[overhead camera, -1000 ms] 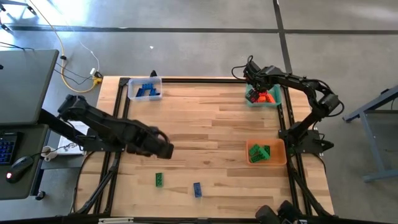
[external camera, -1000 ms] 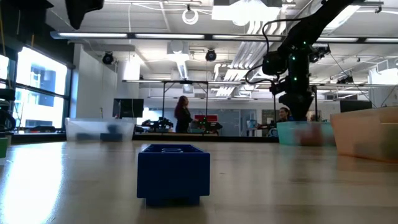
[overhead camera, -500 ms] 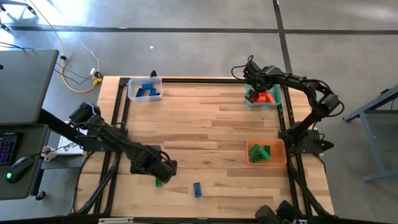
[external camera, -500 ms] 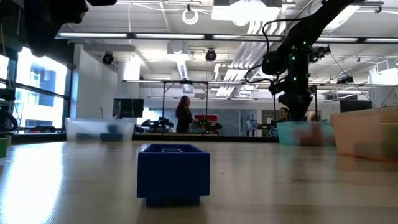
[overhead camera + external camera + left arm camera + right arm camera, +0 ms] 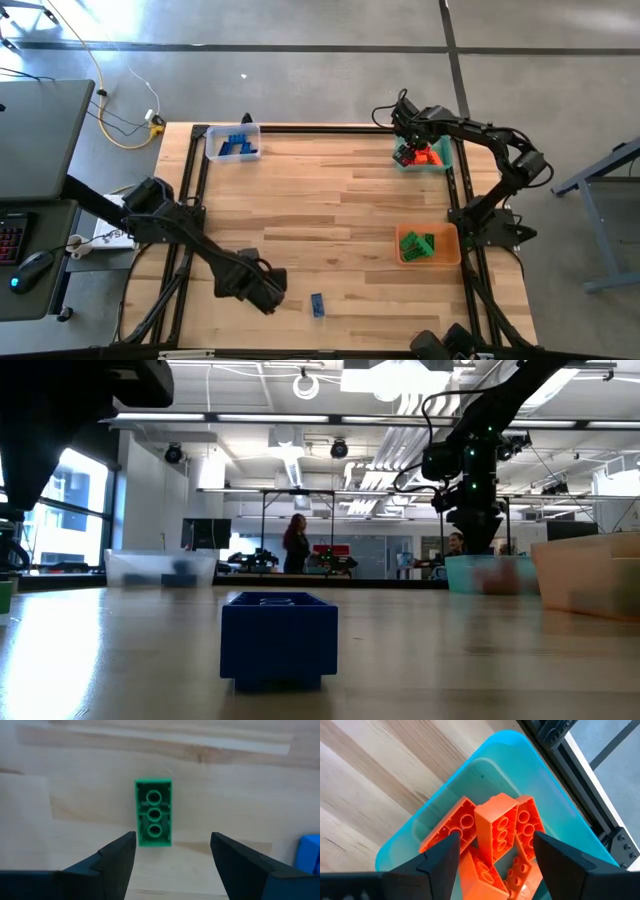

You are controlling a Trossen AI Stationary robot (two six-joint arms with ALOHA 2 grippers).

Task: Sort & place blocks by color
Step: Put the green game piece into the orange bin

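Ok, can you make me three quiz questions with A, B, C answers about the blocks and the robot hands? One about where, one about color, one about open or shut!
1. Where is the right gripper?
A. Over the teal bin
B. Over the orange bin
C. Over the clear bin

2. What color is the block lying in front of the left gripper?
A. Red
B. Green
C. Yellow

3. How are the left gripper's fingers?
A. Shut on the block
B. Shut on nothing
C. Open, either side of the block

Answers:
1. A: the high view shows the right arm reaching to the teal bin, and its wrist view looks down on the orange blocks inside.
2. B: the left wrist view shows a green block flat on the table.
3. C: the left wrist view shows both fingers spread apart, not touching the block.
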